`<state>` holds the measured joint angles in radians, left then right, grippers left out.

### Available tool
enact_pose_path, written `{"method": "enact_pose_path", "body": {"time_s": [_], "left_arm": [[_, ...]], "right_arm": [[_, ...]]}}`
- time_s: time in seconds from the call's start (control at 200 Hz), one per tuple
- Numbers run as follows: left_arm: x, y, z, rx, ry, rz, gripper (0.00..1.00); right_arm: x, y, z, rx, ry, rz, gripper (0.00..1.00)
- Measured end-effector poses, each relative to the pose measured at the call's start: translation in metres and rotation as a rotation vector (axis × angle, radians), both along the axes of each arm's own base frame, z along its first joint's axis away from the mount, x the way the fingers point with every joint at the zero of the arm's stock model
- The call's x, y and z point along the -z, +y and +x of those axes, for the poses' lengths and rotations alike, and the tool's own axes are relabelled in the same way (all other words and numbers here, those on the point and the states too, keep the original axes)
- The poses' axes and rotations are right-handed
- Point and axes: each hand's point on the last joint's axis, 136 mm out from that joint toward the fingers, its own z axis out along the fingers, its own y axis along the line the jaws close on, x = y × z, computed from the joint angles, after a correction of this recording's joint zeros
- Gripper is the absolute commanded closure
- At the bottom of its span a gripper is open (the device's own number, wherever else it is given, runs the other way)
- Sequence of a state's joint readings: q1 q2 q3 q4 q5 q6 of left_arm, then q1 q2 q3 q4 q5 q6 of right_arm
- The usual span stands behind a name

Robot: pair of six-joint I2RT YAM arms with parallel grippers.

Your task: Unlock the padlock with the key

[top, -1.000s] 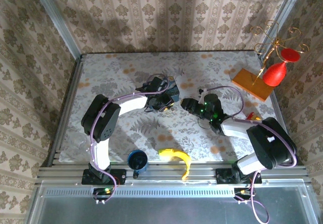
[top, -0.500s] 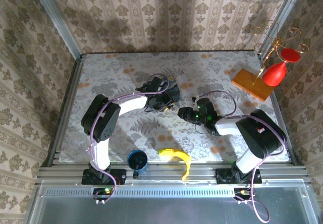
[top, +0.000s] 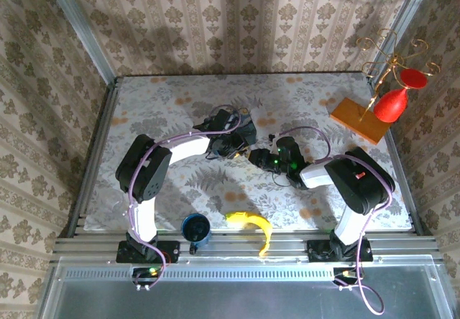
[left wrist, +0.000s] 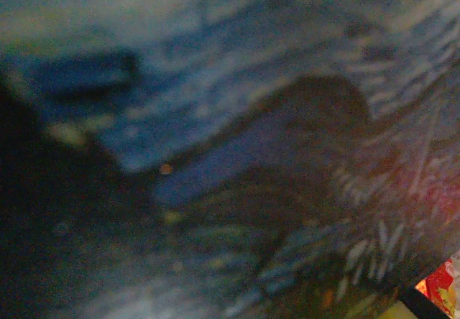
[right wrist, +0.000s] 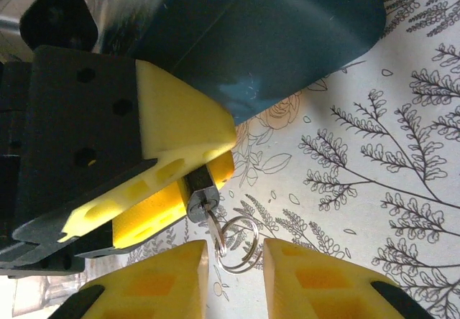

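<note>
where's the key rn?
Right wrist view, low centre: the key hangs from the padlock clamped in the left gripper's fingers, at the mouth of the open right gripper.

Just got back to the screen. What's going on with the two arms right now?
The left gripper is clamped on the padlock, right beside the blue tin. The key appears to be seated in the end of the lock, with its ring hanging from it. The right gripper is open, with a finger on either side of the key and ring, not closed on them. I can't tell whether the lock has opened.
</note>
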<state>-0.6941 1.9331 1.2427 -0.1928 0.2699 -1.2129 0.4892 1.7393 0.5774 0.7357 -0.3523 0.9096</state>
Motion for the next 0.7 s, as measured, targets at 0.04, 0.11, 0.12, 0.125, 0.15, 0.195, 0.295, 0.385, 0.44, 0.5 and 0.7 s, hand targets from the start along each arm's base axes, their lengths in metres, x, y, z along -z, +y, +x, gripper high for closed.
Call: {"method": "enact_pose_path", "body": {"time_s": [0.04, 0.11, 0.12, 0.125, 0.15, 0.195, 0.295, 0.385, 0.44, 0.5, 0.7], "left_arm": [[0.000, 0.000, 0.000, 0.000, 0.000, 0.000, 1.00], [0.000, 0.000, 0.000, 0.000, 0.000, 0.000, 1.00], [0.000, 0.000, 0.000, 0.000, 0.000, 0.000, 1.00], [0.000, 0.000, 0.000, 0.000, 0.000, 0.000, 1.00], [0.000, 0.000, 0.000, 0.000, 0.000, 0.000, 1.00], [0.000, 0.000, 0.000, 0.000, 0.000, 0.000, 1.00], [0.000, 0.000, 0.000, 0.000, -0.001, -0.001, 1.00], [0.001, 0.000, 0.000, 0.001, -0.002, -0.002, 1.00], [0.001, 0.000, 0.000, 0.000, -0.003, -0.002, 1.00], [0.001, 0.000, 0.001, -0.002, -0.003, -0.002, 1.00], [0.001, 0.002, 0.001, -0.006, -0.005, 0.004, 1.00]], "right_arm": [[0.000, 0.000, 0.001, 0.001, -0.001, 0.003, 0.78], [0.000, 0.002, 0.003, 0.003, -0.001, 0.010, 0.80], [0.000, 0.002, 0.003, 0.002, -0.001, 0.011, 0.80], [0.000, 0.002, 0.003, 0.002, 0.000, 0.011, 0.80], [0.001, 0.003, 0.004, 0.001, -0.001, 0.013, 0.80], [0.001, 0.004, 0.005, -0.001, -0.002, 0.015, 0.81], [0.001, 0.007, 0.006, -0.009, -0.001, 0.023, 0.84], [0.000, 0.009, 0.008, -0.012, -0.006, 0.033, 0.92], [0.000, 0.009, 0.008, -0.013, -0.002, 0.039, 0.98], [-0.001, 0.010, 0.008, -0.015, -0.002, 0.049, 1.00], [0.000, 0.013, 0.009, -0.016, 0.005, 0.074, 1.00]]}}
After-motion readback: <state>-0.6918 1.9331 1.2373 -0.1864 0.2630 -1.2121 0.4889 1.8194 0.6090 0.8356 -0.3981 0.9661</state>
